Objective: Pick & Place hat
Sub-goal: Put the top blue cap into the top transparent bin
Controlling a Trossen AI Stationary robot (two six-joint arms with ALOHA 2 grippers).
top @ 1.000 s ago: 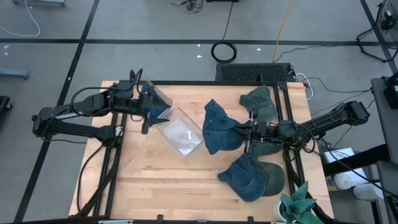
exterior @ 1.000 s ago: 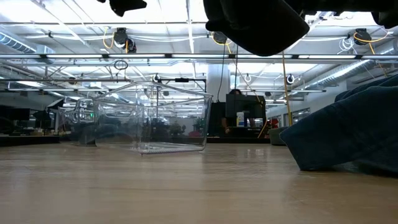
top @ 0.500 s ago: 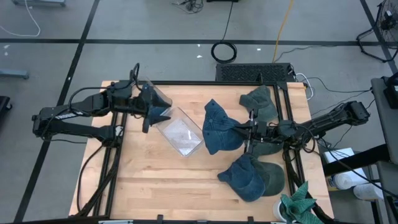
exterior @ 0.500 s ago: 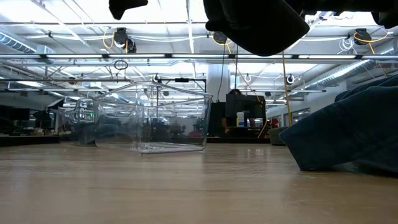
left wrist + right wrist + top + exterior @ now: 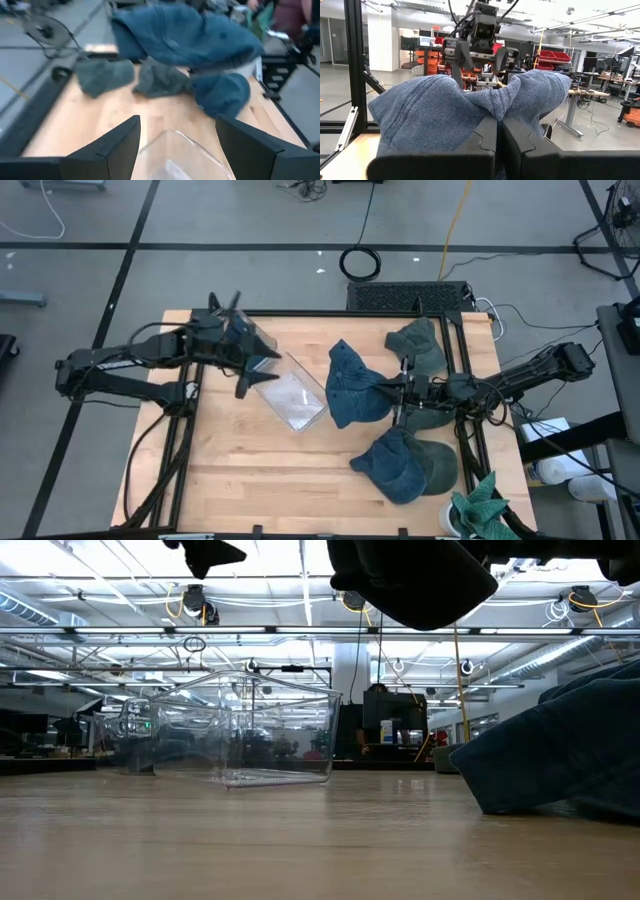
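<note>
Right gripper (image 5: 398, 393): fingers clamped on blue hat (image 5: 352, 385), lifted | Left gripper (image 5: 243, 362): fingers spread, above clear bin (image 5: 290, 392)

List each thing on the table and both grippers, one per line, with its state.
Held hat: lifted, pinched by the right gripper.
Clear bin: holding a blue hat, on the table.
Left gripper: open, above the bin's end.
Blue hat: lying loose.
Green hats: lying loose.

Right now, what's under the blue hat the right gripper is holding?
The blue hat hangs off the shut right gripper above bare table. Whatever lies beneath its crown is covered from above; the low view shows nothing under it.
</note>
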